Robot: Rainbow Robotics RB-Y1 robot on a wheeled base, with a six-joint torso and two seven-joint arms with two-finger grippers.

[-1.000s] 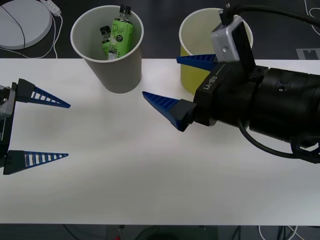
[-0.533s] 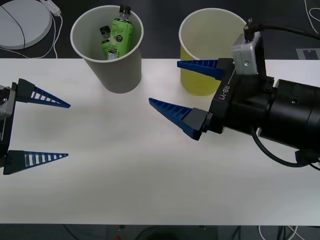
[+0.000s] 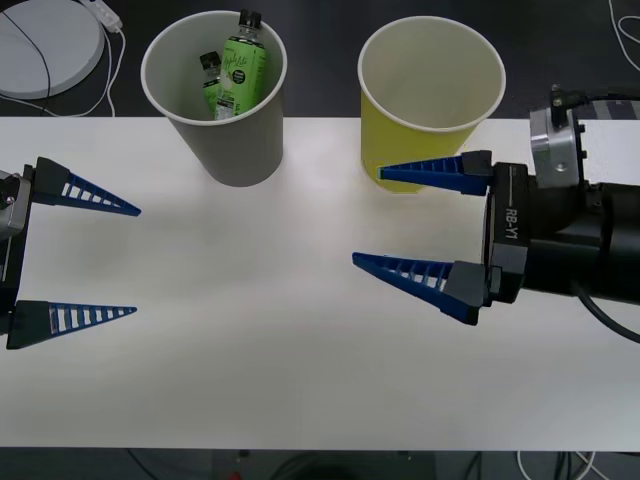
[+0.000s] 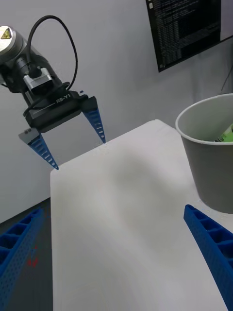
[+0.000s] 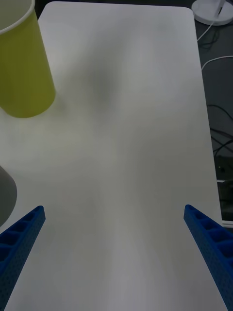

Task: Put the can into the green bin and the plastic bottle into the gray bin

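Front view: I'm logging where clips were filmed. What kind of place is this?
Probably a robotics lab: a bare white table, cables on the dark floor, and a monitor of text on the wall.

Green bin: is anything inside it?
No. In the front view the green bin shows only its bare cream inside; both bottles stand in the gray bin.

My fingers [image 3: 425, 172] are blue, ribbed; arm housing black. Surface [image 3: 260, 330] plain white. Green bin [image 3: 425, 95] yellow-green outside, cream inside. Gray bin [image 3: 235, 135] gray, off-white inside. Bottle [image 3: 243, 62] in it: bright green label, black cap. White disc [image 3: 45, 45] on dark floor.
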